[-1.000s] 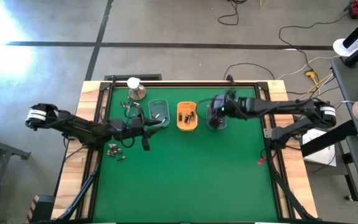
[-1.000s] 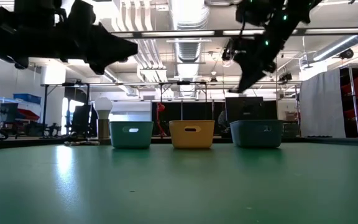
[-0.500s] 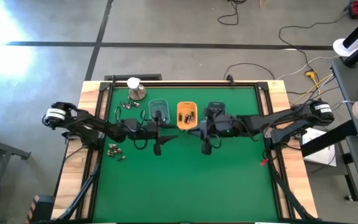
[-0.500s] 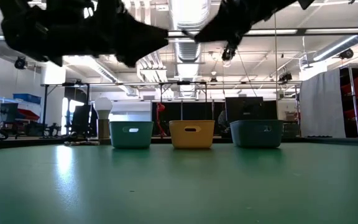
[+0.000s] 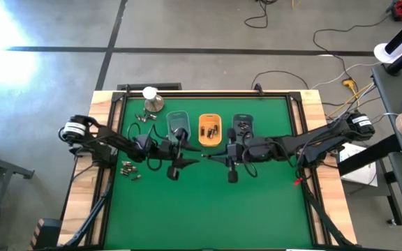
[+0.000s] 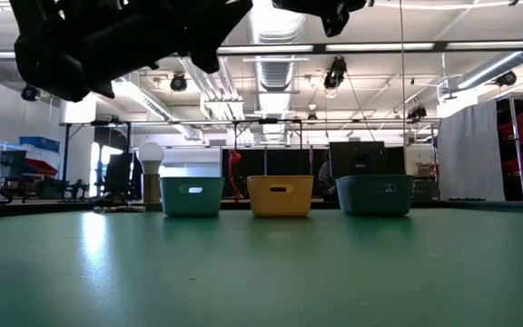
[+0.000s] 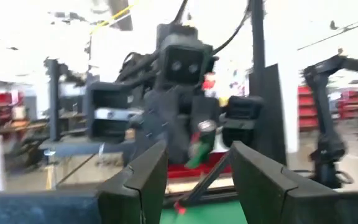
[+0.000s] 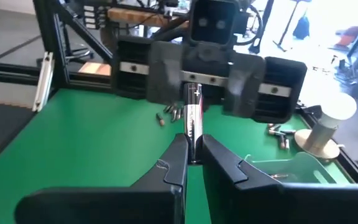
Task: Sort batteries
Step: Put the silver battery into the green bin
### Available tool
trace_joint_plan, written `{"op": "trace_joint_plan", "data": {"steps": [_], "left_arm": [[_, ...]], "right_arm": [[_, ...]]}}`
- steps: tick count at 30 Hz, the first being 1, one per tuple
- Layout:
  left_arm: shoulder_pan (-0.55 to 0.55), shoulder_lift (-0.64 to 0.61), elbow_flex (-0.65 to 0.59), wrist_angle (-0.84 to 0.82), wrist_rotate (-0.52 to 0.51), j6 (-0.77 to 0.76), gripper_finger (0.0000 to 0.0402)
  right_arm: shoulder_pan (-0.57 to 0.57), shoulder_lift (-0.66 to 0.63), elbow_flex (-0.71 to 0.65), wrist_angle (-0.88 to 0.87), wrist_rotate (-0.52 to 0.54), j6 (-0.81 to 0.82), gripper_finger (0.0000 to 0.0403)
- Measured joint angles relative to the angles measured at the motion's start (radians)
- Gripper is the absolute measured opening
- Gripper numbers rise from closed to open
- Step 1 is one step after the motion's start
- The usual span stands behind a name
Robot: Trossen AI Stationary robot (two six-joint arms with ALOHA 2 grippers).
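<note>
My two grippers face each other above the middle of the green table (image 5: pixel 208 209). My right gripper (image 5: pixel 213 158) (image 8: pixel 194 158) is shut on one battery (image 8: pixel 193 121), a slim dark-and-silver cylinder. My left gripper (image 5: pixel 195 158) (image 7: pixel 197 177) stands open just beyond the battery's far tip (image 8: pixel 192 92); whether it touches the tip I cannot tell. Loose batteries lie on the table at the left (image 5: pixel 128 169) and at the far left (image 5: pixel 144 118). Other batteries lie in the orange tray (image 5: pixel 209 139) and the dark tray (image 5: pixel 243 132). My right gripper pinches the battery's near end (image 8: pixel 194 149) between its two fingers. The fingers come about level from the table's right and lie along the battery. It sticks out past the fingertips toward my left gripper, lifted clear of the table.
Three small trays stand in a row at the far middle: teal (image 5: pixel 178 120), orange and dark, seen also in the low view (image 6: pixel 192 195) (image 6: pixel 280 195) (image 6: pixel 375 193). A metal dome with a white ball (image 5: pixel 152 102) stands at the far left corner. The table's near half is bare green.
My right gripper has swung from above the dark tray toward the table's middle and near side, tipping up from pointing down to about level. My left gripper has gone toward the table's right, also tipping up, so that the two now meet tip to tip.
</note>
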Motion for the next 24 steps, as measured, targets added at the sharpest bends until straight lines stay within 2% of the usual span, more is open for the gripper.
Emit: {"op": "trace_joint_plan", "data": {"steps": [4,10,14,24], "left_arm": [[0.000,0.028,0.020,0.012,0.019,-0.005,0.0154],[0.000,0.101,0.105,0.027,0.018,-0.048,0.0154],[-0.001,0.138,0.118,0.060,0.019,-0.056,0.0154],[-0.001,0.106,0.093,0.070,0.025,-0.031,0.0151]], "right_arm": [[0.000,0.000,0.000,0.029,0.040,-0.015,0.0023],[0.000,0.017,0.000,0.025,0.041,-0.018,0.0023],[0.000,0.034,0.000,0.033,0.059,-0.014,0.0023],[0.000,0.030,0.000,0.045,0.074,-0.020,0.0023]]}}
